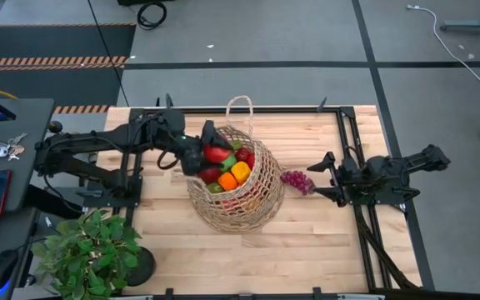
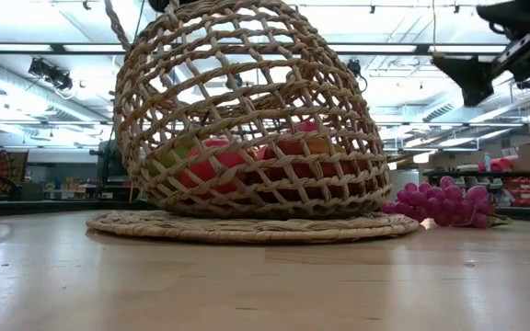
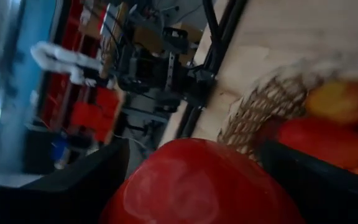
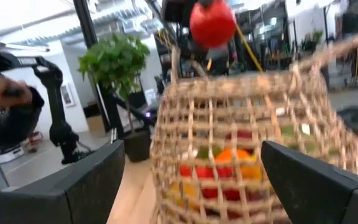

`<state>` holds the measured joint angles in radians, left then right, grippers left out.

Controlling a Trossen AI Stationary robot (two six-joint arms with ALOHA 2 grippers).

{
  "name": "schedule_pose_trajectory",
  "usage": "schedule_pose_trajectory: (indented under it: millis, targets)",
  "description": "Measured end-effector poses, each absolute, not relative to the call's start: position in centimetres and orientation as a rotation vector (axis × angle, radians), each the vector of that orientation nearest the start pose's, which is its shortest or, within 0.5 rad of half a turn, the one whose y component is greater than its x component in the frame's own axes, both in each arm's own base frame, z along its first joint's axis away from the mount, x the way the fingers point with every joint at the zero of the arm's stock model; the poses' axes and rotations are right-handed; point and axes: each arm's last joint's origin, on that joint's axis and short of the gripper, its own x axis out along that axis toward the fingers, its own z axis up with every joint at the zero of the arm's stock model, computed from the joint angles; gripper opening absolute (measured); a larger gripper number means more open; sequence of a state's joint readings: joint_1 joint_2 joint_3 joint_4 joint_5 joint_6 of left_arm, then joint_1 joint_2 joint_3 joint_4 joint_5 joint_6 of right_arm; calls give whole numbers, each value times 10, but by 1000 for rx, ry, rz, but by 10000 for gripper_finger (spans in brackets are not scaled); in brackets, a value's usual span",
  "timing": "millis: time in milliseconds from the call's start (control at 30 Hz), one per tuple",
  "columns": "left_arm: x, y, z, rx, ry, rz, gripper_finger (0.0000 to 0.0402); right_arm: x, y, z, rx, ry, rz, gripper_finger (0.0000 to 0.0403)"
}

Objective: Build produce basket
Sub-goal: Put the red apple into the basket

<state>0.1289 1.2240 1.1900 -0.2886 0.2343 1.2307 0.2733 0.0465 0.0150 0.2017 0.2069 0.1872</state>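
Observation:
The tan wicker basket (image 1: 238,187) stands in the middle of the table on a flat woven mat (image 2: 251,226). It holds several pieces of produce (image 1: 227,175): red, orange, yellow and green. My left gripper (image 1: 207,152) is over the basket's left rim, shut on a red round fruit (image 3: 197,186), which also shows in the right wrist view (image 4: 212,23). Purple grapes (image 1: 297,181) lie on the table to the right of the basket. My right gripper (image 1: 318,179) is open and empty just right of the grapes, facing the basket (image 4: 247,149). My left gripper pinches the red fruit by its two opposite sides (image 3: 132,186) between its two fingers. The fingers come slanting down from the table's left. The fruit hangs below the gripper, lifted clear above the basket's open top (image 4: 212,23).
A leafy potted plant (image 1: 90,246) stands at the table's near left corner. A side desk with keys (image 1: 2,150) and screens is left of the table. A person's sleeve (image 4: 8,121) shows in the room beyond the left side. Bare wood lies in front of the basket.

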Motion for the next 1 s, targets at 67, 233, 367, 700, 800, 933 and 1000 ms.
schedule_pose_trajectory:
  millis: [67,233,367,700,800,933,1000]
  targets:
    - [267,26,373,1275,203,-293,361,96,21,181,247,-127,81,380]
    - [268,24,375,1482,176,-285,364,96,21,180,239,-113,79,380]
    - [269,24,380,1728,109,-267,365,96,21,180,239,-114,79,380]
    - [271,24,388,2133,8,-209,366,96,21,180,237,-115,79,380]
    - [271,24,388,2044,18,-207,366,96,21,180,237,-115,79,380]
    - [271,28,388,1640,68,-178,366,96,21,180,237,-116,79,380]
    - [270,31,388,1348,98,-151,366,96,21,180,237,-116,79,380]
